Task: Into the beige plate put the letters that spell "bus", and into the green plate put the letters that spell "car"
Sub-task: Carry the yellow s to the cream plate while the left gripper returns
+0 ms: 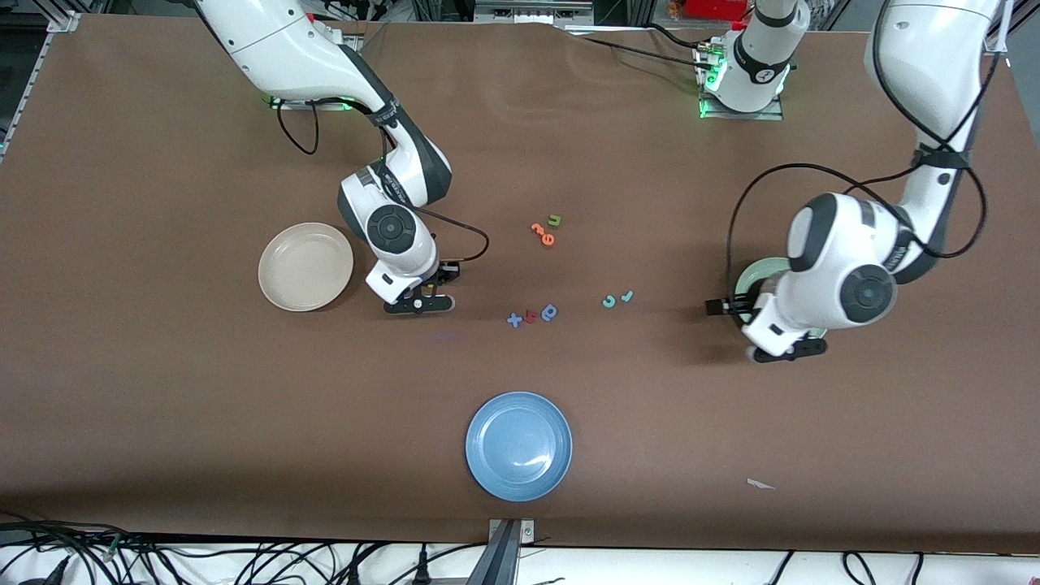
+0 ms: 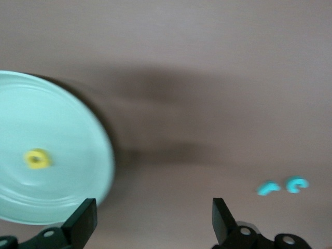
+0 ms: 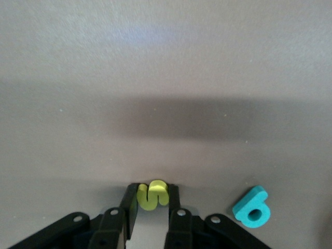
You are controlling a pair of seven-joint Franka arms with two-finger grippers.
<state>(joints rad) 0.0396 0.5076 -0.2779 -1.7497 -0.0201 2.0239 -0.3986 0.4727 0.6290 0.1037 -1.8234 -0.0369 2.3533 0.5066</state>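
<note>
So the right hand [image 3: 152, 205] is low over the brown counter [image 1: 162, 390], just beside the beige plate [image 1: 305, 266] on the side toward the middle of the counter. In the right wrist view its 2 fingers [image 3: 129, 202] are clamped on the yellow "s" [image 3: 153, 194], squeezing it from both sides. The teal "b" [image 3: 251, 207] lies flat on the counter close by, apart from the fingers. The beige plate itself looks bare, nothing in it that I can make out. Can't spot the yellow "u" anywhere.

The left hand [image 2: 153, 220] is up over the green plate [image 2: 52, 129], toward the left arm's end of the counter, with its jaws spread wide and nothing between them. The yellow "a" [image 2: 37, 158] sits inside the green plate, well in from the rim. The teal "c" [image 1: 608, 301] and the thin teal "r" [image 1: 626, 296] are still out on the counter, side by side, between the green plate and the middle cluster.

Other stuff: the green "u" [image 1: 554, 219] with 2 orange letters [image 1: 542, 234] right next to it, and nearer the front camera a little row of blue and red pieces [image 1: 532, 315]. The blue plate [image 1: 518, 445] is nearest the front camera, well apart from everything else.
</note>
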